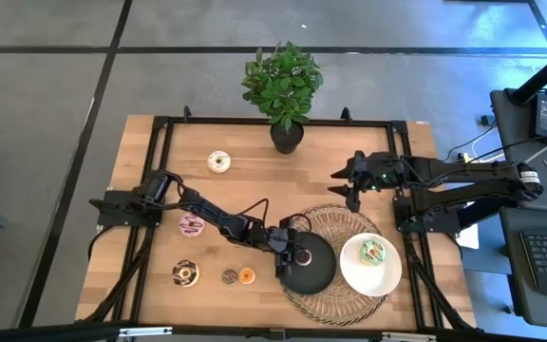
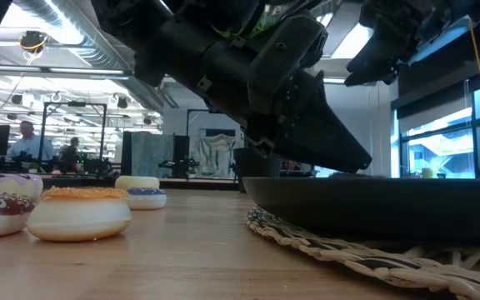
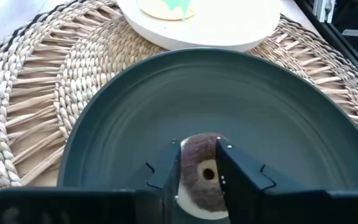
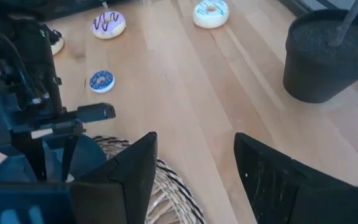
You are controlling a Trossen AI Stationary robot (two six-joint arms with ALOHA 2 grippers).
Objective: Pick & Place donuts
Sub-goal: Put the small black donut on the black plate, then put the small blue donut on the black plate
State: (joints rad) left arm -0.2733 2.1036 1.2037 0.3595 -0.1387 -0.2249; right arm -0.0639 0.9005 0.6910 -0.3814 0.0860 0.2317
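My left arm stretches from the tabletop's [image 1: 141, 152] left edge across toward the middle, bent low, so that my left hand [image 1: 299, 255] sits over the black plate [image 1: 316, 275]. Its fingers [image 3: 244, 177] are closed narrowly on a mini brown donut [image 3: 204, 177], held just above or on the plate's floor; I cannot tell which. The left wrist view shows this grip; from above the donut shows too.

Left of the plate lie the chocolate donut [image 1: 185, 274], the pink donut [image 1: 191, 224], a mini tan donut [image 1: 229, 276] and a mini orange donut [image 1: 247, 276], with the white donut [image 1: 218, 161] farther back. The right wrist and low views show a mini blue donut [image 4: 101, 81].

Both plates rest on a woven mat [image 1: 335, 220]; the green donut [image 1: 373, 252] lies on the white plate [image 1: 354, 271].

My right arm reaches in from the right edge, its right hand [image 1: 349, 180] raised above bare wood behind the mat, fingers [image 4: 132, 171] partly open and holding nothing.
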